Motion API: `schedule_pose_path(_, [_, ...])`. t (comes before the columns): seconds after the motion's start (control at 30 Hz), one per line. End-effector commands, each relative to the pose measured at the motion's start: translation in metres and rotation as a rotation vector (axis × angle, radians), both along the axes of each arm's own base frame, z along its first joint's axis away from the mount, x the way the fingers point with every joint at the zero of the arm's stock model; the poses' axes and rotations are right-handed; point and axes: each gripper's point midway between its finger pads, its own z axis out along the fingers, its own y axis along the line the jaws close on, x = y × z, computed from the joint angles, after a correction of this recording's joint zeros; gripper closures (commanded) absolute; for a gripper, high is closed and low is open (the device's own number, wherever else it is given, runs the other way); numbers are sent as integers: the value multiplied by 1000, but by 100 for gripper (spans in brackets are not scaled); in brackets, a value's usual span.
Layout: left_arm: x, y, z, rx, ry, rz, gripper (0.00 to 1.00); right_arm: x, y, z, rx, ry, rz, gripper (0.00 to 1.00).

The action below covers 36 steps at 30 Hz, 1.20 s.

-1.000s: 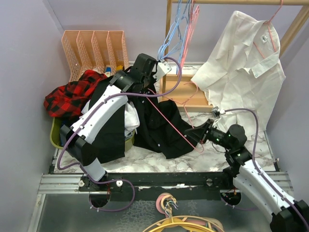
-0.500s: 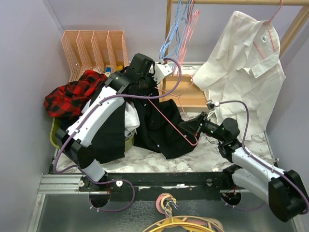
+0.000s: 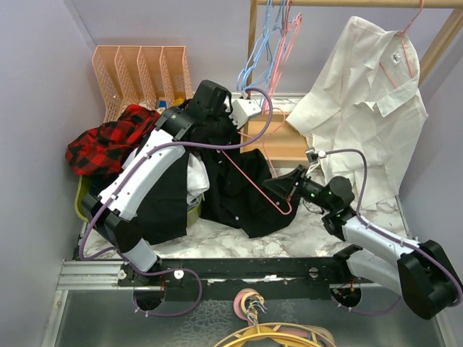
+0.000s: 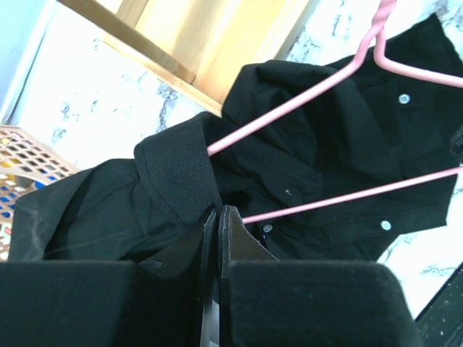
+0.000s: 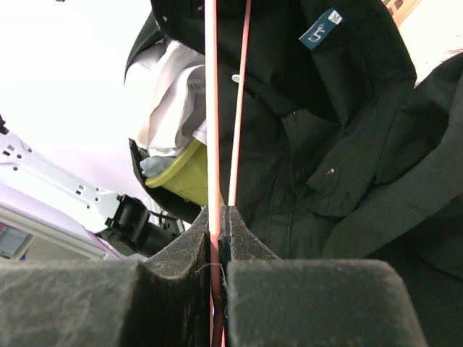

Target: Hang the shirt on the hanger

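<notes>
Pinching the shirt (image 4: 340, 144) near its collar, the left gripper (image 4: 217, 217) is closed tight. Shirt's bunched on the table (image 3: 231, 242), one hanger (image 4: 289, 105) end tucked under the collar. Right gripper (image 5: 217, 217) clamps the hanger wire. Approx half done; other shoulder's not on.

One corner of the hanger (image 4: 289, 106) is hidden under the shirt (image 4: 325, 144) collar.

The shirt (image 4: 325, 144) is black with pale buttons. The hanger (image 5: 211, 108) is pink. Red-and-black checked cloth (image 3: 101, 144), white shirt (image 3: 369, 94), grey-veined white surface (image 3: 217, 242).
</notes>
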Motion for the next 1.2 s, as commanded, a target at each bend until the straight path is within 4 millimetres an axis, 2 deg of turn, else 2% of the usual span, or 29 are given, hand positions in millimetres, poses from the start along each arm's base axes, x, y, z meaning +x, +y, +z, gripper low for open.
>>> schedule_pose_path(0.0, [-27, -12, 11, -96, 59, -90, 95, 4, -11, 11, 60, -29, -92, 99])
schedule_pose_path(0.3, [-31, -13, 8, -102, 75, -104, 95, -8, -19, -20, 95, 103, -124, 99])
schedule_pose_path(0.53, [-34, -12, 5, -96, 82, -109, 95, -6, -6, -27, 60, 118, -69, 99])
schedule_pose_path(0.7, [-33, -7, 4, -84, 73, -98, 95, 3, -11, -20, 94, 101, -131, 99])
schedule_pose_path(0.83, [-33, -4, 1, -76, 76, -91, 95, 11, -16, -15, 49, 72, -183, 99])
schedule_pose_path(1.17, [-31, -1, 6, -67, 54, -85, 95, 33, -26, 22, 19, -30, -294, 99])
